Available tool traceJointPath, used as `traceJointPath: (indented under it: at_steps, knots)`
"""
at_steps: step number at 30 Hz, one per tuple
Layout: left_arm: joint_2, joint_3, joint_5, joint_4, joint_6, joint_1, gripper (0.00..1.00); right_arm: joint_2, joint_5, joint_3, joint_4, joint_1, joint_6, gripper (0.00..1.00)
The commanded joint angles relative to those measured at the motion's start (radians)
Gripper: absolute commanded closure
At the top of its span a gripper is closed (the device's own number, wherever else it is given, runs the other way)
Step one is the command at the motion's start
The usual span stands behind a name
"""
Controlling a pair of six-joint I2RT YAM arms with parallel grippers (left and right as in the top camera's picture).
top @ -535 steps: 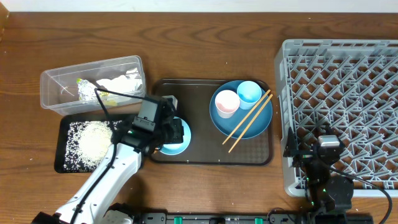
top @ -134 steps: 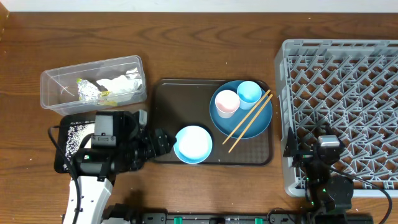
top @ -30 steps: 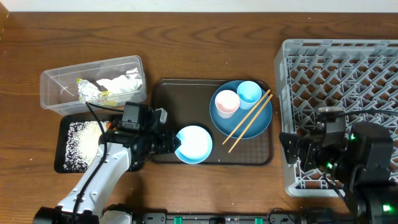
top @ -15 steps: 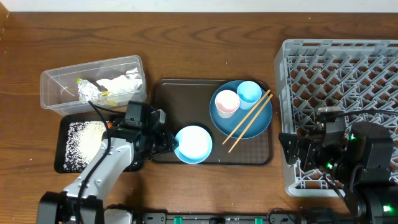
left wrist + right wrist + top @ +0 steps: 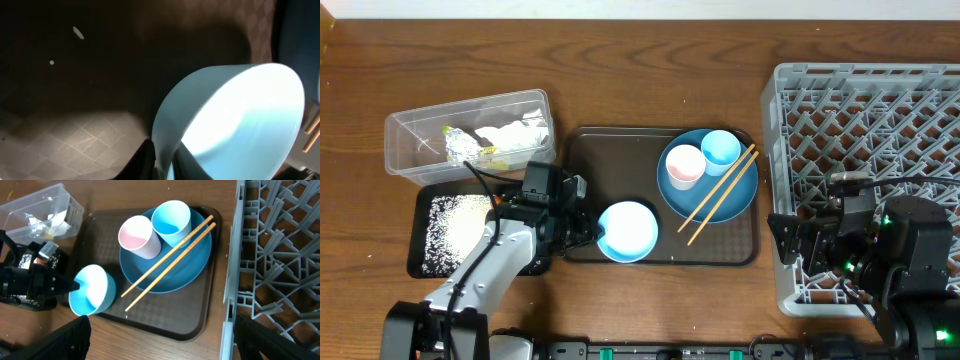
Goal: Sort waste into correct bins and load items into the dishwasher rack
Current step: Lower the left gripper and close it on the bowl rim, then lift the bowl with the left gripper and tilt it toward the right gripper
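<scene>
My left gripper (image 5: 162,161) is shut on the rim of the pale white-blue bowl (image 5: 235,125), one finger inside and one outside. The bowl (image 5: 627,231) is tipped up on the dark brown serving tray (image 5: 620,160). The blue plate (image 5: 720,205) carries the pink cup (image 5: 684,166), the light blue cup (image 5: 720,150) and the chopsticks (image 5: 718,195). My right gripper (image 5: 160,332) hangs open and empty beside the grey dishwasher rack (image 5: 880,150). The clear tub (image 5: 415,130) holds tissue (image 5: 512,134) and foil (image 5: 460,148). The black tray (image 5: 425,262) holds rice (image 5: 455,225).
The serving tray's raised rim (image 5: 165,332) lies between the bowl and the rack's left wall (image 5: 234,280). Bare wooden table (image 5: 650,60) runs along the back. A few rice grains (image 5: 78,32) lie on the tray's floor.
My left gripper's jaws are still closed on the bowl's rim. The bowl has tipped and shifted slightly right. The right arm has risen.
</scene>
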Motion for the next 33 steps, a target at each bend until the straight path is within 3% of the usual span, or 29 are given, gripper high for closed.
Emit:
traceJointPath:
  at_steps: [1,6,12,16,20,24,28,33]
  knots:
    - [0.008,-0.004,-0.001,-0.002,0.002,-0.003,0.88,-0.004,-0.008,0.01,-0.004,-0.011,-0.018,0.09]
    - [0.008,-0.004,-0.001,-0.002,0.002,-0.003,0.93,-0.004,-0.007,0.01,-0.019,-0.011,-0.019,0.04]
    - [0.006,-0.003,0.006,-0.001,0.003,-0.003,0.94,-0.004,-0.007,0.01,-0.019,-0.011,-0.019,0.04]
    - [0.003,0.005,0.109,0.014,0.045,-0.003,0.94,-0.004,-0.007,0.01,-0.022,-0.011,-0.019,0.08]
    - [-0.025,0.013,0.365,0.083,0.167,-0.003,0.94,-0.004,-0.008,0.01,-0.027,-0.011,-0.026,0.1]
    - [-0.06,0.013,0.553,0.201,0.162,-0.003,0.94,-0.004,-0.058,0.01,-0.026,-0.011,-0.026,0.18]
    - [-0.074,0.013,0.571,0.319,0.066,-0.005,0.94,-0.004,-0.113,0.01,-0.024,-0.01,-0.026,0.2]
    - [-0.074,0.013,0.542,0.349,0.067,-0.054,0.94,-0.003,-0.146,0.012,-0.017,0.032,-0.025,0.29]
